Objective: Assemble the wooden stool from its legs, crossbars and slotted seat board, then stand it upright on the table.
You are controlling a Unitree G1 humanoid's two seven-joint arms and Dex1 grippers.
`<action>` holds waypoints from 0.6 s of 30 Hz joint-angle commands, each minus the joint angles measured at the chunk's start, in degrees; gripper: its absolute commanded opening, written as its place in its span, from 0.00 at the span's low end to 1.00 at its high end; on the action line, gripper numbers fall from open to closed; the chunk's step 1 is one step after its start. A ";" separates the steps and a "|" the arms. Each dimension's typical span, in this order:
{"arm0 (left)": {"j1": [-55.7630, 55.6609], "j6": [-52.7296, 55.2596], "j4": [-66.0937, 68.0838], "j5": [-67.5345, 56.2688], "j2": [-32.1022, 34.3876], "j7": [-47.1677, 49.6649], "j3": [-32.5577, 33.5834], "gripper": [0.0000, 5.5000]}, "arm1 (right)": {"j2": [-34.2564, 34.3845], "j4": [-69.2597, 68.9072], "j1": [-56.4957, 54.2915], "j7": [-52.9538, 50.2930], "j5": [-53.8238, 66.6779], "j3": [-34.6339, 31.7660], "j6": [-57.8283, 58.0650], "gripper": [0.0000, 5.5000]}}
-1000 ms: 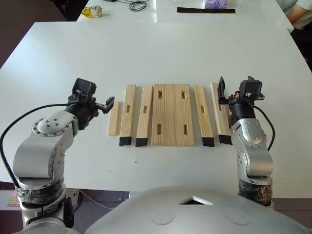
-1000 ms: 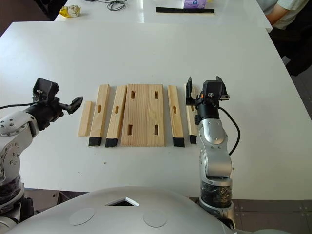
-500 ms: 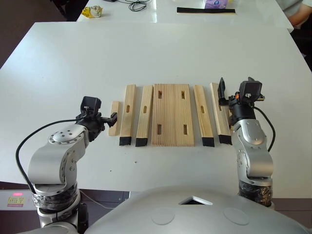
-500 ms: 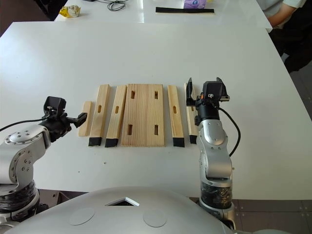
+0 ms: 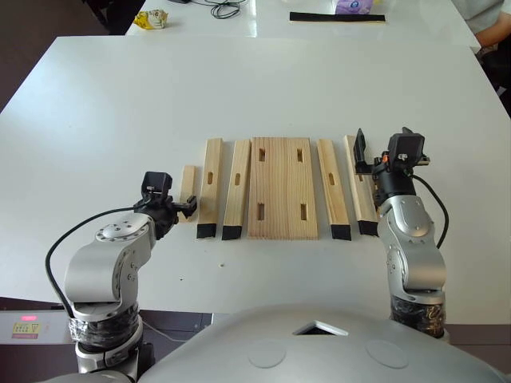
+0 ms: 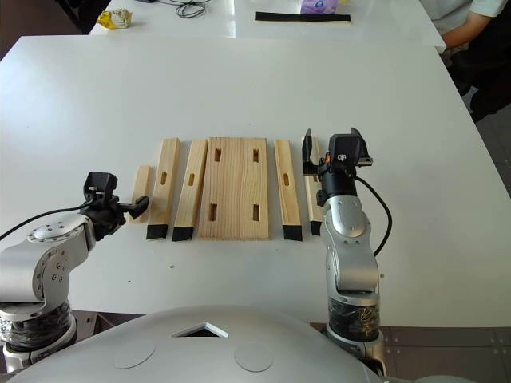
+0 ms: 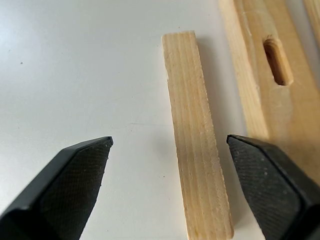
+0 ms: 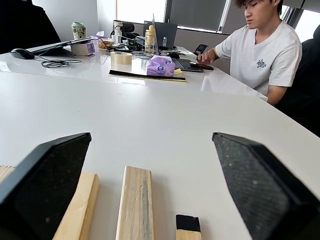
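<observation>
My left pincer (image 7: 169,141) is open astride the short pale wooden crossbar (image 7: 192,130), leftmost in the row. My right pincer (image 8: 152,135), also open, hovers by the rightmost black-tipped wooden leg (image 5: 358,195). The pale slotted wooden seat board (image 5: 279,187) lies flat mid-row on the white tabletop (image 5: 239,96), well apart from its edges.

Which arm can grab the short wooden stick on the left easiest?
Left. The left pincer, open, hangs at the short pale wooden crossbar, a finger on either side; the right pincer sits beyond the slotted wooden seat board.

Left gripper (image 7: 169,140) low, right gripper (image 8: 151,135) pointing forward (both spread wide)
</observation>
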 commanded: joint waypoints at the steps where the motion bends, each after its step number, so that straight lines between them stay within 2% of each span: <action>1: -0.21 -0.60 0.91 1.20 -0.65 0.70 0.12 0.77 | -0.33 0.45 -0.26 0.19 -0.59 -0.04 0.80 0.81; 10: -1.47 -0.78 2.16 1.56 -2.47 0.81 -2.10 0.77 | 0.02 0.58 -0.09 -0.30 -0.73 0.48 0.66 0.81; 18: 0.17 1.22 2.12 0.80 -1.15 -1.06 0.47 0.56 | 0.27 -0.26 0.96 -0.50 -0.77 0.51 0.91 0.81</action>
